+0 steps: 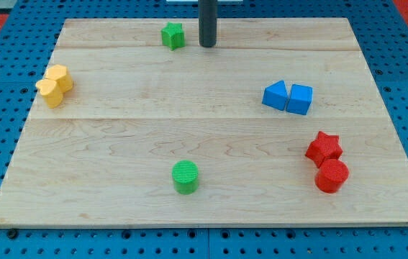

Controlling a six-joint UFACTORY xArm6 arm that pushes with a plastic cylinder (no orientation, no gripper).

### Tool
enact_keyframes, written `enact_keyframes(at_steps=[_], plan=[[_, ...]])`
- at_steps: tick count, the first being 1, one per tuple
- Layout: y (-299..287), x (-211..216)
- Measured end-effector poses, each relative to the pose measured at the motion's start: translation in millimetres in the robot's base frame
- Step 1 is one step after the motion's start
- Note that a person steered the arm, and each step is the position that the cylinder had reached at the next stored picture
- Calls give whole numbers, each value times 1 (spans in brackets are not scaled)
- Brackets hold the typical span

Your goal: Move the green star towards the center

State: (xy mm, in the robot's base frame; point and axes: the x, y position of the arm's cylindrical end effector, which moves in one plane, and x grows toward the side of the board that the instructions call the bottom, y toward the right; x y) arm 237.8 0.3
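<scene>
You have no jaws on this arm to read as spread or pressed together: it ends in a straight dark rod, and my tip (207, 45) rests on the pale wooden worktop (117, 180) near the view's top edge, holding nothing. It stands just beside the small green star block (173, 34), on the star's right in the view, with a narrow gap between them, so I judge it is not touching.

As for progress, count the task as barely begun. The green star sits close to the top edge, left of the middle, well away from the centre, which lies below it in the view. To drive it there you would likely need my tip above the star.

Farther out you have two blue blocks (287, 97) touching at right, a red star and red cylinder (326, 162) lower right, a green cylinder (185, 176) near the bottom, and two yellow blocks (55, 85) at left.
</scene>
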Motion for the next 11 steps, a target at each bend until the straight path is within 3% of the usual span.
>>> enact_keyframes(at_steps=[1,2,4,6,8,9,11], plan=[[-28,-44],[-54,-12],[-42,60],[-111,31],[-164,64],[-165,119],[-100,149]])
